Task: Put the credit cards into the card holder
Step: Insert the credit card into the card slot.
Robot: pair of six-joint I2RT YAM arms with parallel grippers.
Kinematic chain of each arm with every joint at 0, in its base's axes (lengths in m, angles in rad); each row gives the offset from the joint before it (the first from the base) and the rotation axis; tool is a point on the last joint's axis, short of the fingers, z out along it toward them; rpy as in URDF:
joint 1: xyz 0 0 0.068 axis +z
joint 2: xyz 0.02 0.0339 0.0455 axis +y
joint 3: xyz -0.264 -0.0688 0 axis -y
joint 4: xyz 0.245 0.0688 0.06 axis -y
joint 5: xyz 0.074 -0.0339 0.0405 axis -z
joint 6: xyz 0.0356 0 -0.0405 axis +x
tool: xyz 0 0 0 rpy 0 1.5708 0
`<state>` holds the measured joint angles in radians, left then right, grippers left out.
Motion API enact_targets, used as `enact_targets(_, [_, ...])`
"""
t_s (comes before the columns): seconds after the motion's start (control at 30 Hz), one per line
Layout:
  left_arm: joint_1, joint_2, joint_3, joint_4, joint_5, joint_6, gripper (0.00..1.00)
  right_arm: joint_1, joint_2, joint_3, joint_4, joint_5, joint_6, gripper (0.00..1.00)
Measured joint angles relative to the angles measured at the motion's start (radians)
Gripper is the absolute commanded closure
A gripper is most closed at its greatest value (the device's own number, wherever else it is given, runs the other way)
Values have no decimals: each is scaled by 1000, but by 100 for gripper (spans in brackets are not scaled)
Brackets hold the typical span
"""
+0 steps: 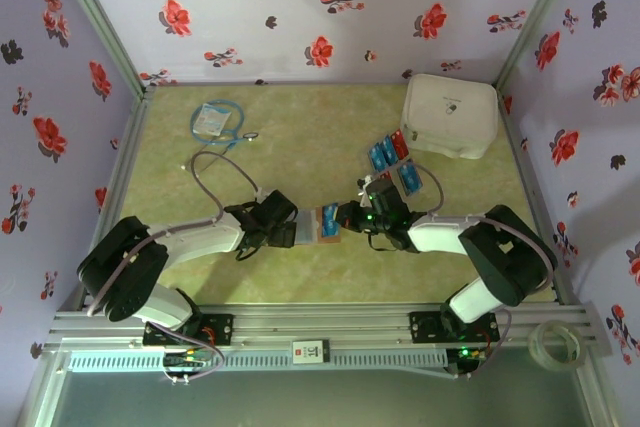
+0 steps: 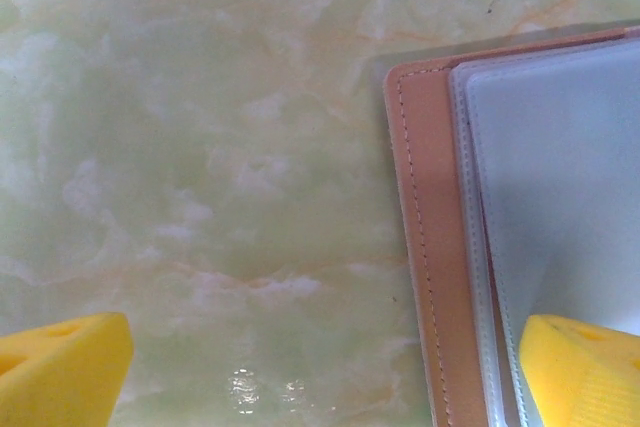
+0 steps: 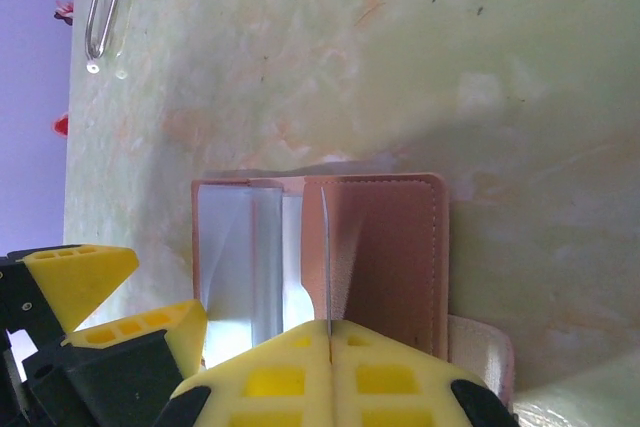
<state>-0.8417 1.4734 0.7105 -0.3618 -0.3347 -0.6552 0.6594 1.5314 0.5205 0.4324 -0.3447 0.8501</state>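
- A roll of clear tape [image 1: 560, 343] is seen on the frame rail at the near right.
- The left gripper [image 2: 320, 377] is spread to its widest and nothing is held in it. One yellow fingertip [image 2: 585, 367] is placed over the clear sleeves of the card holder [image 2: 430, 247], the other over bare table [image 2: 200, 147].
- The card holder is laid open on the table between the two grippers, near the middle front.
- The right gripper [image 3: 328, 347] is pressed fully closed on a thin card [image 3: 326, 257], seen edge-on above the open holder.
- Further back on the right, loose credit cards [image 1: 392, 157], red and blue, are clustered just beside a white case [image 1: 450, 115].
- At the far left, a blue-and-white packet [image 1: 215, 119] with a stethoscope is laid.
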Motion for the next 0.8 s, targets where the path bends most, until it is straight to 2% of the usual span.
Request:
enact_targets(0.53, [-1,3,0,-5,-6,-5,0,0,-6,-1,14,-21,-2,100])
enact_targets(0.8, [-1,7,0,-5,-6,-13,0,0,18,0,95,-54,-1,100])
